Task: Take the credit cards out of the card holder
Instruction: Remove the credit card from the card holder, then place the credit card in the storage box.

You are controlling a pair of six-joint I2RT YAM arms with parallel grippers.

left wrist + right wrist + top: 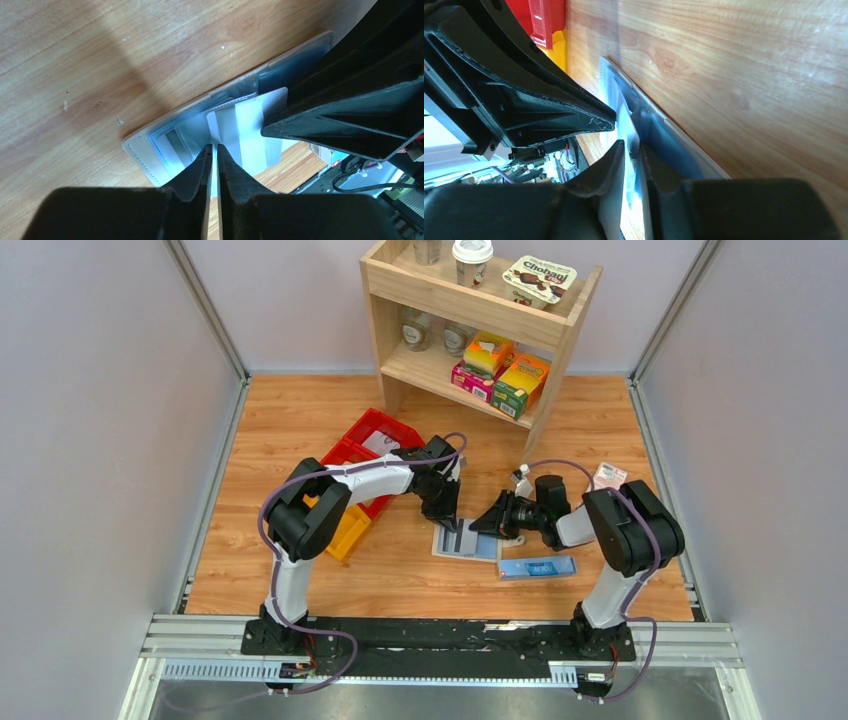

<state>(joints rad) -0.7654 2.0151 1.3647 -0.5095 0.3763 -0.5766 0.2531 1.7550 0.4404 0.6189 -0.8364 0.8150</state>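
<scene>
**Both end effectors closed in on the open card holder**

The flat cream-beige bifold card holder with pale blue lining (465, 543) lies open on the wooden bench (400, 580), near its middle, between the two arms. From above, only its upper part is covered by the two grippers, and no card can be made out there.

In the left wrist view, the left end effector (214, 150) has its fingers drawn almost together on the lower edge of a white plastic card (250, 130). The card sticks partway out of a pocket. Its right side is hidden under the right arm's black finger, and its lower end is hidden behind the fingers.

In the right wrist view, the right end effector (630, 147) is pressed nearly closed on a thin pale layer. This looks like a raised flap of the holder's lining, though it is too blurred to be sure it is not a card.

A long narrow blue box (537, 567) lies just beside the holder.
</scene>
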